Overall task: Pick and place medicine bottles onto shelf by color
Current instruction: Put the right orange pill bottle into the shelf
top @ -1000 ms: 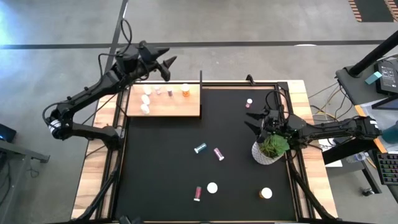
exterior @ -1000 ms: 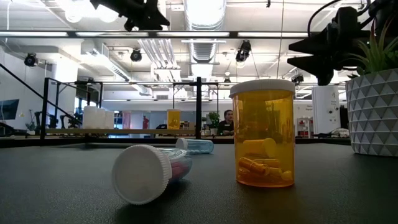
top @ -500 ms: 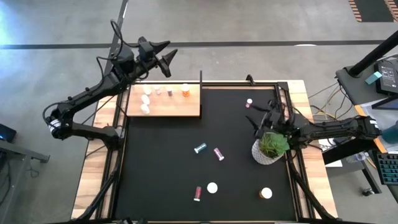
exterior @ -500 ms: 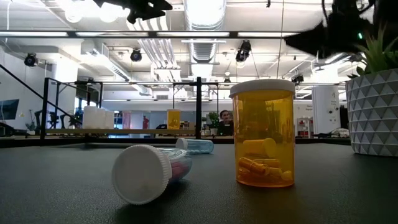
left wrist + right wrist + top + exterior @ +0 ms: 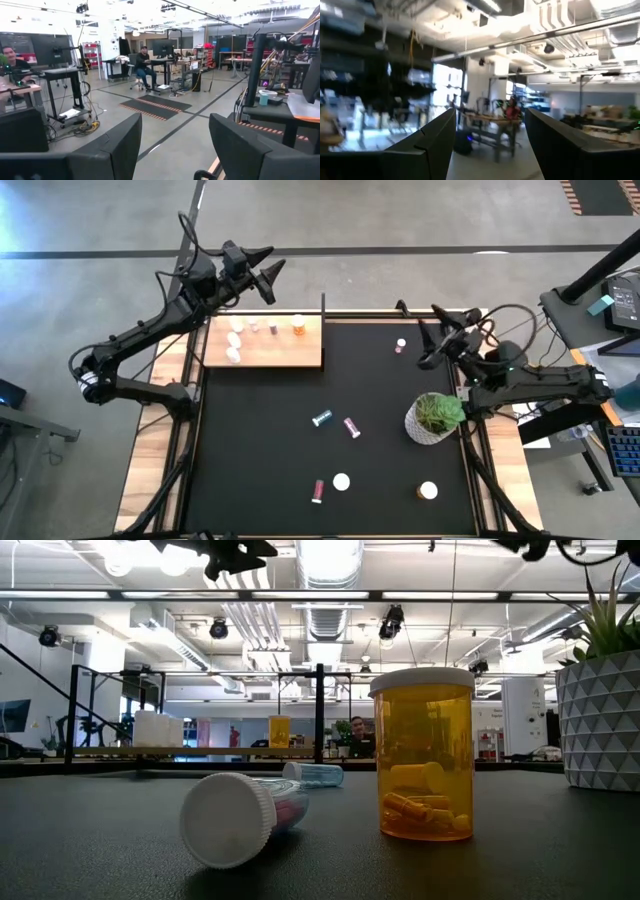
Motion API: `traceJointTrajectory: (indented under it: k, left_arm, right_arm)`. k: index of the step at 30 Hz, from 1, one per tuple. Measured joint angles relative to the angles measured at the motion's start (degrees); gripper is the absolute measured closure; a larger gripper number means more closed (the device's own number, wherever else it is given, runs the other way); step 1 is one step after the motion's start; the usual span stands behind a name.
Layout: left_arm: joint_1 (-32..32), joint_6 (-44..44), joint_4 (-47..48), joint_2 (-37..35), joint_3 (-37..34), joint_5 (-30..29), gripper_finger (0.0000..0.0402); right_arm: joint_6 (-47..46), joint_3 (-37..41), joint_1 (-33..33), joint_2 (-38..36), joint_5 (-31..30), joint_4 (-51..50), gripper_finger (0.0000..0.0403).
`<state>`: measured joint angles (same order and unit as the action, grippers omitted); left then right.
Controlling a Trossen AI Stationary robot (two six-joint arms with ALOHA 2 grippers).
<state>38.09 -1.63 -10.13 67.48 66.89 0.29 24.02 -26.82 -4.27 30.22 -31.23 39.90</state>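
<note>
On pale wooden shelf (image 5: 270, 350), small cylindrical bottles (image 5: 255, 328).

The left gripper (image 5: 172, 145) fills the lower part of the left wrist view, its two dark fingers (image 5: 117, 145) set well apart with nothing between them, and it looks out level across a large workshop room with a grey concrete floor (image 5: 165, 127). Through the gap a person (image 5: 143, 67) sits on a chair at a desk with a monitor, beside a dark mat with striped orange edges (image 5: 155, 105) lying on the floor. Another person (image 5: 11, 57) shows at the far edge behind a surface, and a teal cup (image 5: 264, 97) stands on a surface at the opposite side.
</note>
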Motion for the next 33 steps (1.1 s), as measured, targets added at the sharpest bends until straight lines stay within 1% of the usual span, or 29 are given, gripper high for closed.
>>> traceJointTrajectory:
  k: [4, 9, 13, 15, 21, 24, 26, 31, 33]
  left_arm:
    - [0.00, 0.07, -0.28, 0.67, 0.00, -0.02, 0.0186]
    - [0.04, 1.45, -0.27, 1.95, -0.04, -0.22, 0.0186]
    - [-0.04, 3.03, -1.01, 2.99, -0.04, -0.20, 0.0186]
    - [-0.04, 4.17, -1.44, 3.32, -0.04, -0.19, 0.0186]
    - [-0.27, 4.40, -1.46, 3.37, -0.04, -0.17, 0.0186]
    - [-0.68, 6.13, -1.46, 3.32, -0.04, 0.24, 0.0186]
    - [-0.72, 8.14, -1.46, 3.32, -0.04, 2.15, 0.0186]
    - [-0.83, 13.76, -1.40, 3.58, -0.04, 8.76, 0.0186]
    - [-1.32, 15.58, -1.42, 3.58, -0.04, 9.88, 0.0186]
  right_arm:
    - [-6.79, -3.12, 0.00, 0.00, 1.48, -0.73, 0.0177]
    - [-19.10, -6.04, 0.00, 0.00, 1.48, -0.74, 0.0177]
    - [-25.82, -8.84, 0.00, -0.04, 1.29, -0.67, 0.0177]
    - [-26.71, -10.01, 0.00, -0.04, 1.25, -0.67, 0.0177]
    - [-21.42, -11.98, 0.00, 0.97, 1.51, -1.51, 0.0177]
    - [-23.68, -12.87, 0.00, 1.03, 6.65, -7.28, 0.0177]
    - [-24.17, -13.82, 0.00, 1.30, 9.04, -11.15, 0.0177]
    - [-26.03, -16.25, 0.00, 2.23, 9.17, -23.57, 0.0177]
    - [-27.68, -18.10, 0.02, 2.31, 9.23, -29.22, 0.0177]
